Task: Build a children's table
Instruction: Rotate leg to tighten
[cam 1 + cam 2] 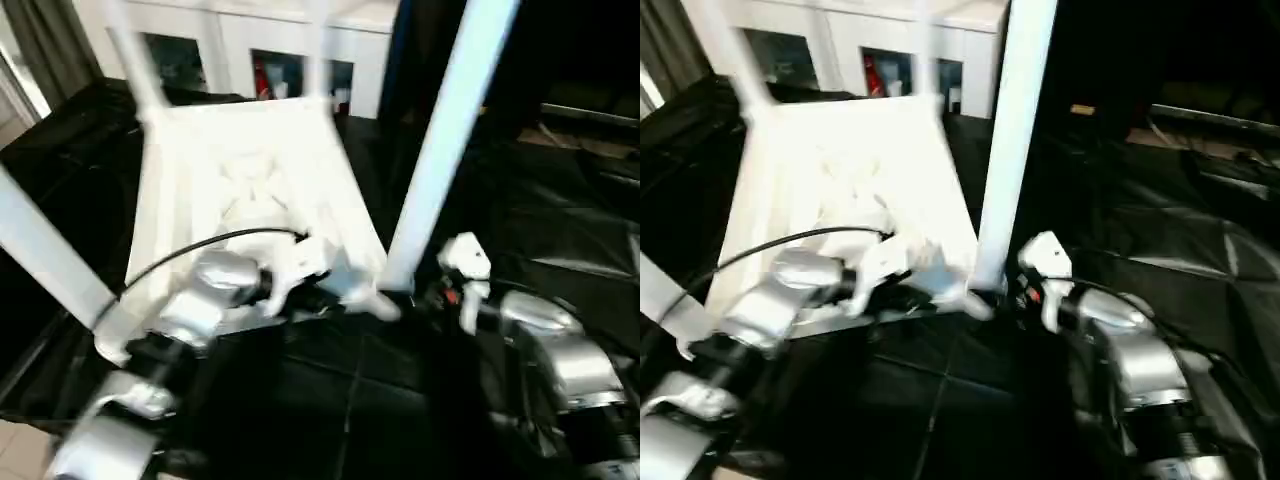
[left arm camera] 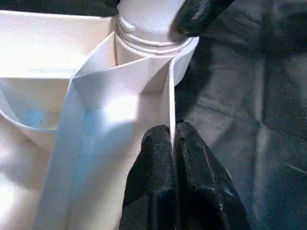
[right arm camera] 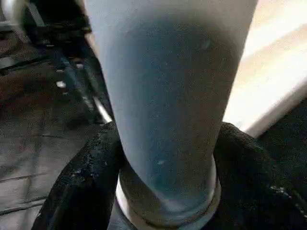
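The children's table lies upside down, its white tabletop [image 1: 240,190] with the underside up and its tube legs pointing upward. My left gripper [image 2: 171,132] is shut on the thin raised rim [image 2: 170,96] just beside the near right corner socket [image 2: 148,33]. The leg [image 1: 440,150] in that socket stands tall and slightly tilted. My right gripper [image 3: 165,143] sits at this leg's base, one black finger [image 3: 91,172] pressed to each side of the tube [image 3: 168,86]. Further legs rise at the near left [image 1: 50,250] and the far left [image 1: 135,60].
The black-draped work table [image 1: 520,220] spreads under and to the right of the tabletop. A white cabinet [image 1: 240,40] stands close behind it. A strip of light floor [image 1: 20,450] lies past the drape at the near left.
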Robot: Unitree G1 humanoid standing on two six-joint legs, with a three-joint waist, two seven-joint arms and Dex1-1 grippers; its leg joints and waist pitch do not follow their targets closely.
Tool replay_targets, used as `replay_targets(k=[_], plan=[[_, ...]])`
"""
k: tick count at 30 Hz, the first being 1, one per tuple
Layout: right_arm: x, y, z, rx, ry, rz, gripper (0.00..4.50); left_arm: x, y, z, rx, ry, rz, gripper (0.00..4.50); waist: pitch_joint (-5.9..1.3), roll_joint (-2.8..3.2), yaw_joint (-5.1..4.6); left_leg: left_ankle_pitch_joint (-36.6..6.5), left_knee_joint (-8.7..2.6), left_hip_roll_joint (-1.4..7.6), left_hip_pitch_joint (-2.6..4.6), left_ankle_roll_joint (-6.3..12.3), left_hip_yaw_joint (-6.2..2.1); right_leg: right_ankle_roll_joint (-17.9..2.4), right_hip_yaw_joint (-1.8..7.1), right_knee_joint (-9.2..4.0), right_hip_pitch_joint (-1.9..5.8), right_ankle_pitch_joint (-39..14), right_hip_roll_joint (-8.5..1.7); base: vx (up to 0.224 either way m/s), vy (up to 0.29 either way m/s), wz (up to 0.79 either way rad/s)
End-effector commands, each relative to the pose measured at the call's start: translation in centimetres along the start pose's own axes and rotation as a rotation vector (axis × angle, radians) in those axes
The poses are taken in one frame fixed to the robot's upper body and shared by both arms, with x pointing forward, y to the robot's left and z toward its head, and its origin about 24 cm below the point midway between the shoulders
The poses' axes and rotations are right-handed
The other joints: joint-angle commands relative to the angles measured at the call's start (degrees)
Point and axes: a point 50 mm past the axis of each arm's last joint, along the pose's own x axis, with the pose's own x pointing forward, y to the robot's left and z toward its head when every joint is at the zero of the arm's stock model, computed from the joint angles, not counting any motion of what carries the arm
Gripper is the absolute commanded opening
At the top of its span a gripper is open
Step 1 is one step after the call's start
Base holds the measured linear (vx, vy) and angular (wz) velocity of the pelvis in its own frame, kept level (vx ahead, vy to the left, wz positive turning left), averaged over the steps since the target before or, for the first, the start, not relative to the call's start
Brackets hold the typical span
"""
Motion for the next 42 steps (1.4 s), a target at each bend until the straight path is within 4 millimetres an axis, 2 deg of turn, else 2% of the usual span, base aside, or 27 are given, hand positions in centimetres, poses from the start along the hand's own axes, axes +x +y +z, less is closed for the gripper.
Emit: replay_targets(k=[1,3,7,13,16,18,19,20,21,22,23,25,29,31,33,35,37,42], plan=[[0.0,0.4,-0.3,0.007,0.027,0.070,2.93,1.3,-1.5,-1.8,-0.066,0.060,-0.114,0.00,-2.48,-0.45,0.00,-6.35,-2.49,0.97,-0.08,6.56,0.48,-16.29,1.32,-2.47,2.94,1.83,-2.87,0.000,0.000,0.00],[-0.3,0.2,-0.3,0.011,0.031,0.086,2.67,0.9,-1.5,-2.0,-0.069,0.066,-0.119,0.00,-2.36,-0.49,-0.05,-7.10,-2.53,1.02,-0.08,6.33,0.50,-16.46,1.35,-2.56,2.93,0.40,-2.95,0.000,0.000,0.00],[-0.2,0.2,-0.3,0.022,0.025,0.099,2.52,0.7,-1.4,-2.1,-0.071,0.066,-0.117,0.00,-2.36,-0.53,0.02,-7.94,-2.52,1.02,-0.01,5.43,0.48,-15.97,1.40,-2.66,2.95,-2.05,-3.04,0.000,0.000,0.00],[0.0,0.6,-0.5,0.034,0.022,0.126,2.20,0.7,-1.3,-2.1,-0.072,0.062,-0.101,0.00,-2.55,-0.57,0.08,-6.26,-2.24,0.87,0.00,5.84,0.54,-16.27,1.40,-2.30,3.13,0.77,-2.92,0.000,0.000,0.00],[0.1,0.7,-0.8,0.039,0.027,0.098,2.15,0.9,-0.7,-2.0,-0.077,0.063,-0.037,0.00,-2.41,-0.62,0.13,-6.92,-2.25,0.89,0.01,5.78,0.52,-16.19,1.39,-2.49,3.06,-0.75,-2.97,0.000,0.000,0.00],[0.5,0.5,-1.7,0.056,0.048,-0.003,2.14,1.6,0.5,-1.8,-0.096,0.058,0.118,0.00,-2.24,-0.62,0.16,-7.85,-2.36,0.91,0.08,5.43,0.54,-15.88,1.37,-2.75,2.92,-2.64,-2.95,0.000,0.000,0.00],[0.9,0.0,-2.5,0.071,0.073,-0.114,2.12,2.1,1.2,-1.5,-0.116,0.051,0.201,0.00,-1.63,-0.81,0.13,-12.15,-2.74,0.93,0.37,3.64,0.53,-14.37,1.38,-3.72,2.49,-11.41,-3.11,0.000,0.000,0.00],[0.9,0.0,-2.5,0.071,0.073,-0.114,2.12,2.1,1.2,-1.5,-0.116,0.051,0.201,0.00,-1.63,-0.81,0.13,-12.15,-2.74,0.93,0.37,3.64,0.53,-14.37,1.38,-3.72,2.49,-11.41,-3.11,-0.060,0.013,-0.01],[1.3,-0.5,-3.0,0.093,0.086,-0.206,2.12,2.6,1.5,-1.3,-0.129,0.048,0.242,0.00,-1.51,-0.90,-0.01,-13.43,-3.01,0.81,0.10,2.19,0.26,-12.69,1.34,-3.98,2.65,-16.96,-3.26,-0.060,0.013,-0.01],[1.7,-0.6,-3.5,0.119,0.094,-0.281,2.08,3.1,1.6,-1.0,-0.141,0.043,0.271,0.00,-1.43,-0.91,-0.16,-15.09,-3.11,0.74,0.32,1.41,0.21,-10.90,1.43,-4.52,2.19,-21.39,-3.31,-0.059,0.010,-0.03],[1.9,-0.6,-3.6,0.128,0.097,-0.304,2.07,3.4,1.6,-0.9,-0.146,0.042,0.281,0.00,-1.42,-1.04,-0.31,-15.48,-3.18,0.65,0.12,0.99,-0.01,-9.60,1.45,-4.64,2.18,-23.55,-3.36,0.000,0.000,0.00],[2.9,-0.4,-4.3,0.189,0.098,-0.416,2.06,4.6,1.7,-0.3,-0.173,0.032,0.333,0.00,-1.29,-1.12,-0.42,-16.24,-3.44,0.65,0.10,0.87,-0.17,-7.97,1.42,-4.98,2.00,-25.31,-3.25,0.000,0.000,0.00],[4.2,0.0,-4.6,0.268,0.089,-0.530,2.05,6.1,1.4,0.3,-0.192,0.026,0.364,0.00,-1.26,-1.10,-0.53,-18.20,-3.65,0.55,0.20,0.65,-0.32,-6.29,1.46,-5.44,1.46,-27.56,-3.16,0.000,0.000,0.00],[5.9,0.5,-4.3,0.283,0.082,-0.590,2.04,7.5,1.0,0.9,-0.193,0.019,0.367,0.00,-1.16,-1.04,-0.70,-18.71,-3.72,0.49,0.13,0.49,-0.30,-5.75,1.54,-5.56,1.17,-27.53,-3.08,0.000,0.000,0.00],[7.5,1.2,-3.5,0.282,0.044,-0.572,2.04,8.4,0.5,1.2,-0.185,0.013,0.346,0.00,-1.30,-0.88,-0.82,-20.50,-3.86,0.47,0.21,0.22,-0.49,-4.73,1.46,-5.79,1.11,-29.17,-3.10,0.000,0.000,0.00],[7.9,1.5,-2.8,0.258,0.009,-0.530,2.04,8.5,0.4,1.2,-0.175,0.018,0.327,0.00,-1.35,-0.89,-0.79,-20.81,-3.88,0.51,0.24,0.38,-0.55,-4.37,1.51,-5.80,1.07,-29.22,-3.14,0.000,0.000,0.00],[7.8,1.5,-2.6,0.261,-0.009,-0.511,2.60,8.2,0.4,1.0,-0.167,0.026,0.318,0.00,-1.54,-0.79,-0.71,-21.13,-3.94,0.54,0.12,0.61,-0.56,-4.04,1.52,-5.87,1.08,-28.85,-3.16,0.000,0.000,0.00],[6.4,0.9,-2.4,0.206,-0.006,-0.432,3.08,7.2,0.3,0.5,-0.126,0.038,0.250,0.00,-1.88,-0.84,-0.59,-20.16,-3.93,0.69,-0.18,1.17,-0.50,-5.05,1.55,-5.61,1.40,-25.54,-3.16,0.000,0.000,0.00]])
